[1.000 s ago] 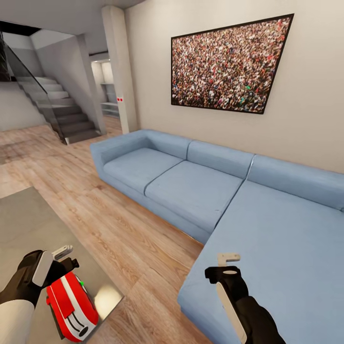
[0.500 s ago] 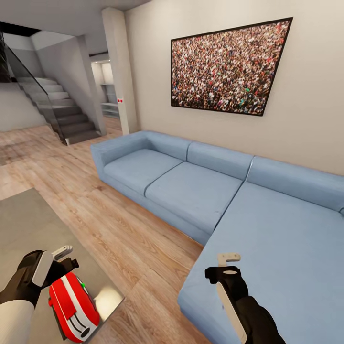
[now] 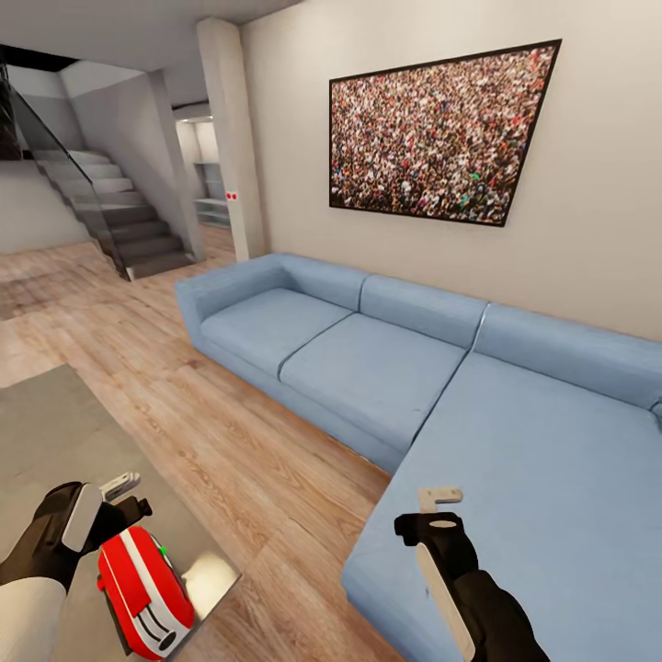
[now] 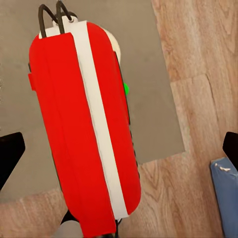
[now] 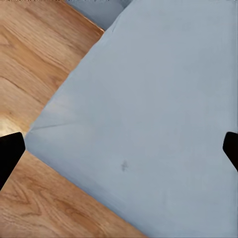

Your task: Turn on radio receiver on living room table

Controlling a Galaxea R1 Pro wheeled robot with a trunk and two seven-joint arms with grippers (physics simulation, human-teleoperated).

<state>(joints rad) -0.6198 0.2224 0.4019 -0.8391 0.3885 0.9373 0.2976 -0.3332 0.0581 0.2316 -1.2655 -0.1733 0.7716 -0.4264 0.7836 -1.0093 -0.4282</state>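
Note:
The red radio receiver (image 3: 145, 593) with its white stripe lies near the corner of the grey table (image 3: 55, 432). A small green spot (image 4: 125, 89) shows on its side, and its black wire handle (image 4: 52, 15) sticks out at one end. My left gripper (image 3: 127, 496) hovers open just above the radio. In the left wrist view its dark fingertips (image 4: 10, 153) stand wide apart on either side of the radio receiver (image 4: 84, 134) without touching it. My right gripper (image 3: 439, 510) hangs open and empty over the sofa seat, its fingertips (image 5: 10, 153) spread wide.
A light-blue L-shaped sofa (image 3: 386, 368) runs along the beige wall under a black-framed crowd photograph (image 3: 441, 129). Wood plank floor (image 3: 230, 450) lies between table and sofa. A staircase (image 3: 110, 211) with a glass rail rises at the far left, beside a pillar (image 3: 230, 138).
The whole view has drifted slightly. The radio has stayed where it was, near the table's corner. Both grippers hold their places and stay open.

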